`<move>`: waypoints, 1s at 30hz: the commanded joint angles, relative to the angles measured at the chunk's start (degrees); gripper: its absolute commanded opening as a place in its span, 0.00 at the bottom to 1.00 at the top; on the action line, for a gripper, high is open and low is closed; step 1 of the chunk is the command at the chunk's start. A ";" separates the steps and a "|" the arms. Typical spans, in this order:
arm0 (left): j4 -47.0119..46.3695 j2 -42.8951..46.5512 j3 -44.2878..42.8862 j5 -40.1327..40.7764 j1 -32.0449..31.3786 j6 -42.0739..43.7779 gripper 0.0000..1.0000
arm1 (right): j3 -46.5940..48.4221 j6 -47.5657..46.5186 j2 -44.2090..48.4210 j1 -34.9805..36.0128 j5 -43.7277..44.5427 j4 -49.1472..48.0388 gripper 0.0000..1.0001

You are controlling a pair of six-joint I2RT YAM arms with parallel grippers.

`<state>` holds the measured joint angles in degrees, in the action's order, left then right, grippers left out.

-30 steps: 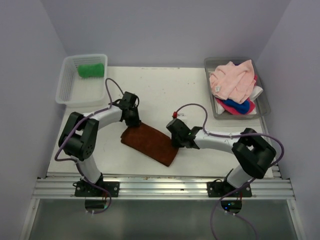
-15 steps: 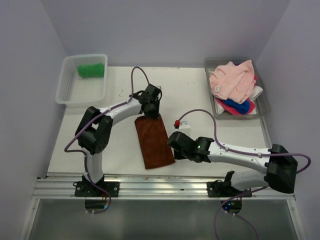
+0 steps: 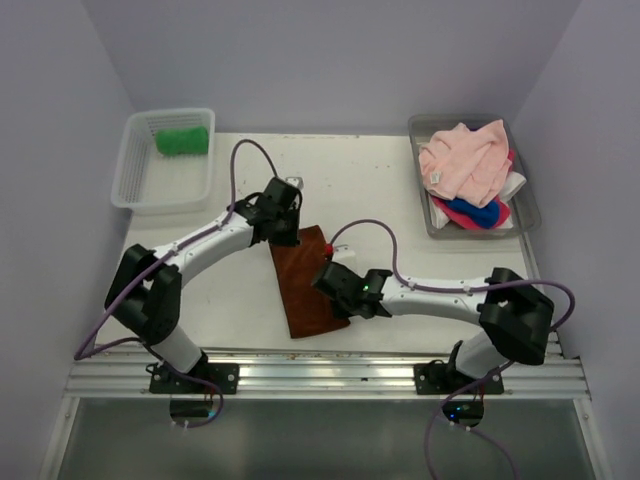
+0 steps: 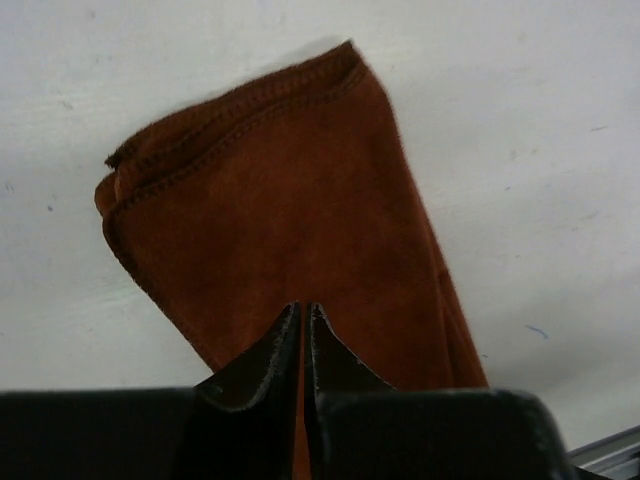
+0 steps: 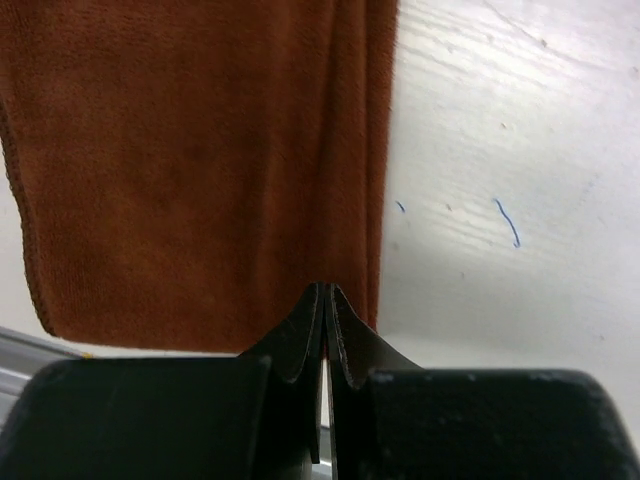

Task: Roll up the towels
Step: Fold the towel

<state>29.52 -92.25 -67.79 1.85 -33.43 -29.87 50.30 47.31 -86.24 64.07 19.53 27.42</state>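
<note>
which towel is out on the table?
The rust-brown towel, lying flat. The green towel sits in the white basket; the pink towel and others are heaped in the grey tray.

Brown towel: far end under left gripper, right edge under right gripper. Can't tell if cloth is pinched in the closed right pair of fingers. Right wrist view cuts the towel at top and left. Tray, bench's far right corner: blue towel and white towel mostly buried under pink towel.
</note>
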 commanded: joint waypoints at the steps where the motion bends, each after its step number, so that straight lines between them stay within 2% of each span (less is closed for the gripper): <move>1: -2.87 -3.20 3.88 1.05 0.21 -0.98 0.08 | 5.32 -3.80 -4.28 -0.18 0.59 -2.11 0.03; 9: -6.31 -12.42 3.02 3.07 0.30 0.86 0.06 | 4.10 -1.00 -9.12 -1.76 0.07 -3.16 0.02; 13: -5.61 -17.69 -2.42 3.08 0.30 2.00 0.05 | 1.73 2.78 -10.09 -1.85 -2.21 -4.92 0.02; 17: -3.07 -18.23 -7.35 3.34 0.30 2.44 0.05 | 3.82 3.76 -10.97 -1.85 -2.04 -3.87 0.02; 19: -0.96 -16.92 -9.11 4.04 0.21 2.79 0.07 | 4.54 2.97 -10.01 -1.76 -0.73 -2.21 0.02; 23: 1.94 -8.14 -8.33 6.15 0.30 2.36 0.19 | 4.37 1.82 -3.09 -1.85 2.88 0.00 0.04; 26: 2.56 0.18 -3.51 5.28 0.30 0.08 0.24 | 2.62 1.47 0.62 -1.85 4.11 1.76 0.08; 27: 2.30 2.40 0.51 4.58 0.30 -1.15 0.25 | 1.82 1.56 3.24 -1.85 3.68 1.93 0.09; 30: 1.42 11.10 7.74 1.15 0.21 -3.61 0.29 | -2.92 2.52 8.77 -1.76 1.84 0.71 0.20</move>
<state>30.74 -88.27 -65.54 5.28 -33.39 -30.41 51.03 48.73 -83.33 62.22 20.27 26.70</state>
